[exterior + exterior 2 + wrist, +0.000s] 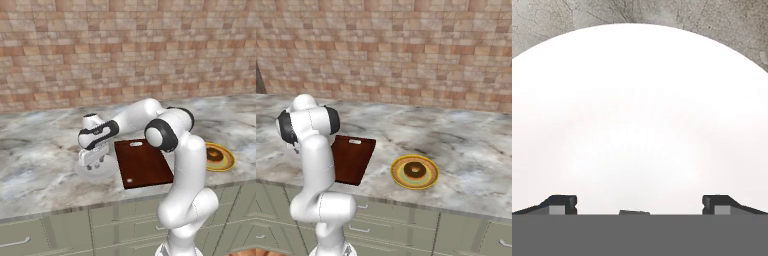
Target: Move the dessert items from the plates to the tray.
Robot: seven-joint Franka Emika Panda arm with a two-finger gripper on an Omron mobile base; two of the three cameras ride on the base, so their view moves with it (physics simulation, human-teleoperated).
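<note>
My gripper [95, 163] hangs open, pointing down just above the plain white plate [106, 172] at the left of the tray. In the hand view the white plate [640, 115] spreads wide under the open gripper [643, 204], and a small dark grey shape [634, 212] peeks up between the fingertips; I cannot tell what it is. The dark reddish-brown tray [142, 162] [352, 159] lies flat on the counter. To its right the yellow-rimmed plate [226, 161] [428, 181] carries the brown ring doughnut [215, 155] [415, 170].
The marble counter [40, 160] runs along the brick wall [125, 50], with its front edge close to both plates and the tray. My own arm [313, 150] hides the white plate in the right base view. Cabinet drawers [50, 235] lie below.
</note>
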